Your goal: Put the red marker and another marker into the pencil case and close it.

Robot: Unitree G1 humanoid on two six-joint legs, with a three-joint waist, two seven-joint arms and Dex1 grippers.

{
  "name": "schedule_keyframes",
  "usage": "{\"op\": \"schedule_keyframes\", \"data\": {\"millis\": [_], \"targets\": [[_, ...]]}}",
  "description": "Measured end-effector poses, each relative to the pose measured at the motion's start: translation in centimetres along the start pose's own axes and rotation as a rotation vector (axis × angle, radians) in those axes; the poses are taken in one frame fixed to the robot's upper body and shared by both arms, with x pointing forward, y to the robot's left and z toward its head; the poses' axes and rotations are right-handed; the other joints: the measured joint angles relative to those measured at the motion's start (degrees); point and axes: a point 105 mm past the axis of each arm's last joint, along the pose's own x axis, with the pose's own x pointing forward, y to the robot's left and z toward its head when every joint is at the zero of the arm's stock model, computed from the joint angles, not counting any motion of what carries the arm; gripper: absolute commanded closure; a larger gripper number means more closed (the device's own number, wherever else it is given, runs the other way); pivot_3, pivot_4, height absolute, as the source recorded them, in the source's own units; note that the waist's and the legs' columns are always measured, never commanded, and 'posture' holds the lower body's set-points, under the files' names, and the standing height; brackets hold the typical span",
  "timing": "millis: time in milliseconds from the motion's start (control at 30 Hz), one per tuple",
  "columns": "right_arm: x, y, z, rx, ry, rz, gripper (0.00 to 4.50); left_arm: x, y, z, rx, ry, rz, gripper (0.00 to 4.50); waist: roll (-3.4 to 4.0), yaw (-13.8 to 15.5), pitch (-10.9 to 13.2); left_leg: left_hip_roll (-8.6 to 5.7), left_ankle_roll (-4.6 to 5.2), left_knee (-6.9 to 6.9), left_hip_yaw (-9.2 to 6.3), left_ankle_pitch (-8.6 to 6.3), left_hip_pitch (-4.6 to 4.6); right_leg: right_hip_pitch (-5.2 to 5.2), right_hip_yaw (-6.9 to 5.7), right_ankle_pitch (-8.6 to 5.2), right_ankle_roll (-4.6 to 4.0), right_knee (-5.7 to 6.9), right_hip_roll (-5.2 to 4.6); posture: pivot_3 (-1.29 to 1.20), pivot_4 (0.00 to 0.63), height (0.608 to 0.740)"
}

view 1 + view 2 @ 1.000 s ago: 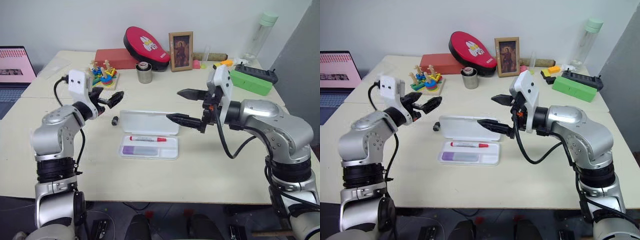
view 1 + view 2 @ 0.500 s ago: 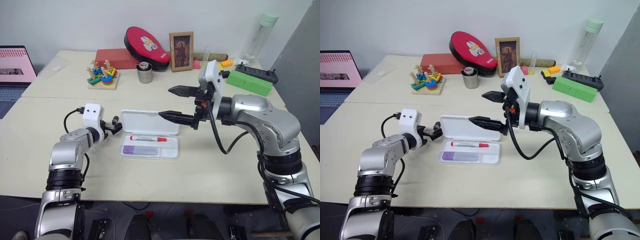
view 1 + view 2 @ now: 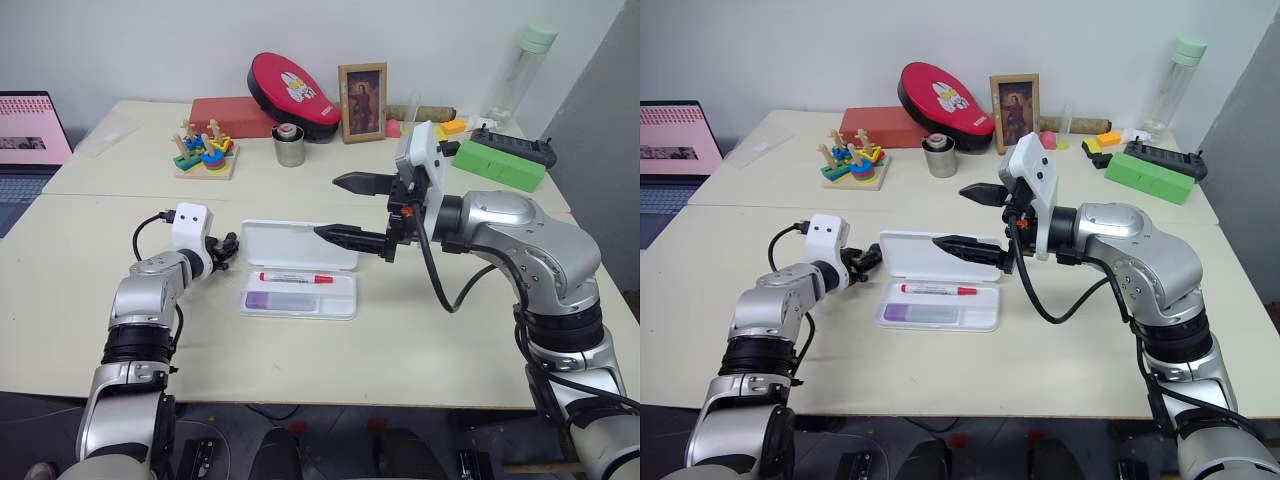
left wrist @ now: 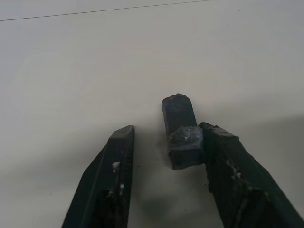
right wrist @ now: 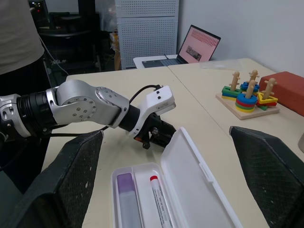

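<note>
Beside the open, glossy white pencil case (image 3: 300,268), left pincer (image 4: 164,137) narrowed around stubby black cap (image 4: 180,130), right pincer (image 3: 342,208) wide, empty.

Left gripper (image 3: 228,250) tips dark beside its white wrist block in the head views, so the small black piece (image 4: 180,130) between them can't be made out there; in the left wrist view it touches one finger, contact with the other unclear. Laptop (image 3: 28,140) cut off by the picture's edge, screen content too small to read. Person (image 5: 21,28) in the right wrist view cut off at the torso; lilac marker (image 5: 127,202) and red marker (image 5: 160,206) in the pencil case (image 5: 190,180) run off the picture's edge.
</note>
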Motion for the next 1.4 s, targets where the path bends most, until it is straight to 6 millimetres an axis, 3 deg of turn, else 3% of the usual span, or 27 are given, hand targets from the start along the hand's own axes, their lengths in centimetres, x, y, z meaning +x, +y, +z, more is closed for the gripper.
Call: {"op": "schedule_keyframes", "data": {"millis": [167,367,467,533,633,733,833,867,1000,1167,1400], "targets": [[0.0,0.0,0.0,0.0,0.0,-0.001,0.0,0.0,0.0,0.1,-0.001,-0.004,0.001,3.98,0.0,0.0,0.0,0.0,0.0,0.0,0.0,0.0,-0.01,0.0,0.0,0.0,0.0,-0.01,0.0,0.0,0.15,0.74],[0.0,0.0,0.0,0.0,-0.001,-0.001,0.0,0.0,0.4,1.0,0.007,-0.06,0.026,4.05,0.0,0.02,0.0,0.0,0.0,0.0,0.0,0.0,-0.01,-0.01,0.0,0.0,0.0,-0.01,0.0,0.0,0.15,0.74],[-0.3,-0.2,0.2,-0.004,-0.004,-0.008,0.0,-0.7,0.4,4.8,0.009,-0.237,0.023,4.05,-0.01,0.19,0.0,0.0,-0.01,0.01,-0.01,0.01,-0.05,0.0,-0.02,0.0,0.0,-0.03,-0.01,0.0,0.15,0.74],[-0.8,-0.5,0.3,-0.011,-0.003,-0.022,0.0,-1.7,-0.9,8.1,0.052,-0.364,-0.051,4.05,-0.02,0.33,-0.01,-0.02,-0.02,0.01,0.0,0.01,-0.07,0.02,-0.02,0.0,0.0,-0.05,-0.02,0.0,0.15,0.74],[-2.0,-1.2,0.3,-0.024,0.016,-0.049,0.0,-4.4,-4.1,13.4,0.164,-0.528,-0.268,4.05,-0.01,0.25,0.0,-0.02,-0.02,-0.02,0.01,0.01,-0.07,0.01,-0.02,0.0,0.0,-0.09,-0.02,0.0,0.15,0.74],[-3.5,-2.1,0.5,-0.042,0.032,-0.096,0.0,-7.8,-8.6,16.1,0.359,-0.59,-0.551,4.05,0.02,0.08,0.01,-0.02,-0.01,-0.04,0.06,0.0,-0.05,0.03,0.01,0.0,-0.01,-0.11,-0.03,0.0,0.15,0.74],[-5.1,-3.0,0.1,-0.048,0.067,-0.147,0.0,-9.9,-13.6,13.7,0.545,-0.489,-0.865,4.05,0.12,0.0,0.0,-0.02,-0.01,-0.06,0.11,-0.01,0.0,0.05,0.04,-0.01,-0.02,-0.13,-0.04,0.0,0.15,0.74],[-5.6,-2.9,-0.4,-0.04,0.085,-0.147,0.0,-10.0,-14.8,11.7,0.596,-0.409,-0.96,4.05,0.12,-0.04,0.0,0.0,0.0,-0.06,0.1,-0.02,0.02,0.05,0.04,-0.02,-0.03,-0.11,-0.02,0.0,0.15,0.74],[-6.6,-1.7,-2.3,0.003,0.131,-0.123,0.0,-8.8,-16.0,5.2,0.7,-0.14,-1.131,4.05,0.16,-0.27,0.06,0.01,0.02,0.0,0.09,-0.01,-0.01,-0.02,0.08,-0.03,-0.02,-0.08,0.02,0.0,0.15,0.74],[-6.3,0.2,-2.3,-0.01,0.133,-0.079,0.0,-6.9,-15.3,3.9,0.773,-0.065,-1.112,4.05,0.14,-0.08,0.05,0.0,0.05,0.04,0.08,0.01,-0.03,0.02,0.09,-0.14,0.18,-0.11,0.01,0.0,0.15,0.74],[-6.2,0.8,-2.9,0.013,0.149,-0.102,0.0,-5.4,-15.9,2.0,0.736,-0.004,-1.139,4.05,0.14,0.07,0.05,-0.01,0.05,0.01,0.05,0.01,-0.09,0.0,0.06,-0.04,-0.01,-0.12,0.01,0.0,0.15,0.74]]}}
